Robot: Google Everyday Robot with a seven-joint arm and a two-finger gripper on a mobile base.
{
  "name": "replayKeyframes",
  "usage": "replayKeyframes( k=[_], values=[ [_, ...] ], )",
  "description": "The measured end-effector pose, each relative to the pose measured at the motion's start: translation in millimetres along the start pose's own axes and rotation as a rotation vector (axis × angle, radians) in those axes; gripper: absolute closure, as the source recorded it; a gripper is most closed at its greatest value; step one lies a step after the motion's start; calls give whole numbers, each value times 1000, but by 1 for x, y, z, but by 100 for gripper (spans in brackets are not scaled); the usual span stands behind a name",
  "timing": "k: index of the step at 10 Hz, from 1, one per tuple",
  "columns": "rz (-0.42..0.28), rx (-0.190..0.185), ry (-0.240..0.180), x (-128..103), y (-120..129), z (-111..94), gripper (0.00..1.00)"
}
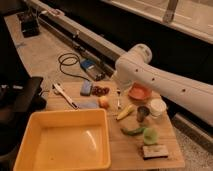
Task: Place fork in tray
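The fork is a slim silver piece lying on the wooden table between an orange fruit and the banana. The tray is a large, empty yellow square bin at the table's front left. My white arm reaches in from the right. Its far end hangs over the table's back edge, just behind the fork. My gripper sits at that end, mostly hidden under the arm, above the fork's far tip.
An orange bowl, a white cup and a metal cup stand right of the fork. Green items and a small box lie at the front right. A white-handled tool, a blue sponge and red grapes lie at the back left.
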Motion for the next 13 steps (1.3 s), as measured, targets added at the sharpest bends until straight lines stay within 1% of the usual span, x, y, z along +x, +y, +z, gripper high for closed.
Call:
replayKeyframes(
  k=[1,3,4,5,6,7,8,12,13],
  values=[
    [-24,-19,2,2,-7,20,35],
    [-48,-52,3,3,-13,54,35],
    [-49,-82,6,10,-13,79,35],
    [-42,-98,5,17,-12,95,35],
    [-38,-107,6,21,-11,102,35],
    [-38,-107,6,21,-11,102,35],
    [32,-139,-13,37,-1,137,35],
    [34,-141,-15,37,-1,137,35],
    [34,-148,-15,37,-1,138,35]
  ],
)
